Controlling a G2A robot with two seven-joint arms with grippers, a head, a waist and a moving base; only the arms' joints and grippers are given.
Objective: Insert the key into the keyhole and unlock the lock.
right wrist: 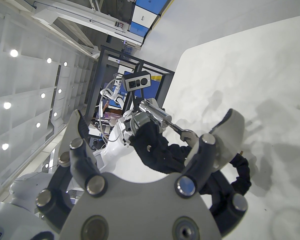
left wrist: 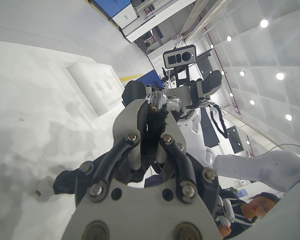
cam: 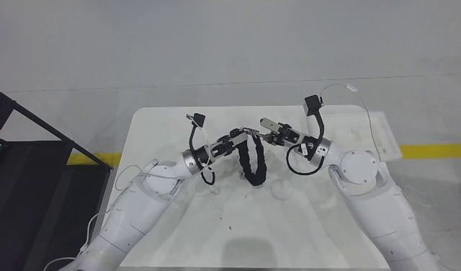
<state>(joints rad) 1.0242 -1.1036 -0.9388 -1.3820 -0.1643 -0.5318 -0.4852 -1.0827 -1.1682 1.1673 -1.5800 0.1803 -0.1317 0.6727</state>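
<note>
A cable lock in a black fabric sleeve (cam: 253, 163) hangs as a loop above the middle of the white table (cam: 216, 228). My left gripper (left wrist: 153, 111) is shut on the sleeved cable just below the chrome lock head (left wrist: 161, 99). In the right wrist view the chrome lock cylinder (right wrist: 155, 114) points at the camera, and the silver key (right wrist: 183, 132) sticks out of its end. My right gripper (right wrist: 153, 113) stands open around them. The key's head lies close to one finger (right wrist: 228, 126), while the other finger (right wrist: 77, 126) is well apart. From above, the right gripper (cam: 277, 132) faces the left gripper (cam: 234, 141).
A white foam tray (cam: 382, 138) with recesses lies at the table's right edge. A black metal rack (cam: 36, 177) stands to the left of the table. Small dark specks (cam: 229, 228) dot the table near its front.
</note>
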